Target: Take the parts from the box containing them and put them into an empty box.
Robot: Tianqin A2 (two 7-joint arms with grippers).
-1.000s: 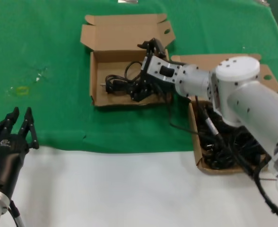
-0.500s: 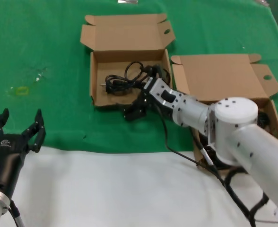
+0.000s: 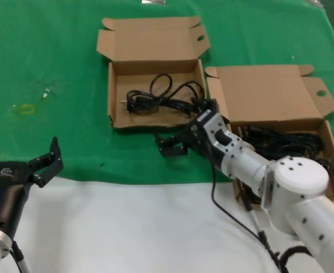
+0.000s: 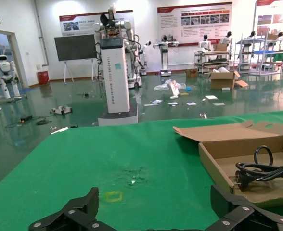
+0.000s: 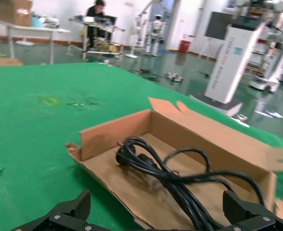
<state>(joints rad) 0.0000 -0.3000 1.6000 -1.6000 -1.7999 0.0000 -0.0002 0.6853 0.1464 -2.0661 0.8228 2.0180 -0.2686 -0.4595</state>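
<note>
A wide low brown box (image 3: pixel 111 102) at the back holds one looped black cord (image 3: pixel 161 96). A deeper brown box (image 3: pixel 269 91) on the right holds a pile of black cords (image 3: pixel 286 142). My right gripper (image 3: pixel 163 145) is open and empty, low over the green cloth just in front of the wide box's front wall. In the right wrist view my right gripper (image 5: pixel 156 219) faces that box (image 5: pixel 108 139) and its cord (image 5: pixel 180 178). My left gripper (image 3: pixel 22 151) is open and empty at the near left; in the left wrist view my left gripper (image 4: pixel 153 216) faces the cloth.
Green cloth (image 3: pixel 53 57) covers the far part of the table and white surface (image 3: pixel 127 227) the near part. Both boxes have their lids folded back. A small yellow mark (image 3: pixel 26 108) lies on the cloth at the left. The wide box (image 4: pixel 218 156) shows in the left wrist view.
My right gripper has drawn back out of the wide box toward the near side, leaving the cord inside. My left gripper's fingers have spread wider.
</note>
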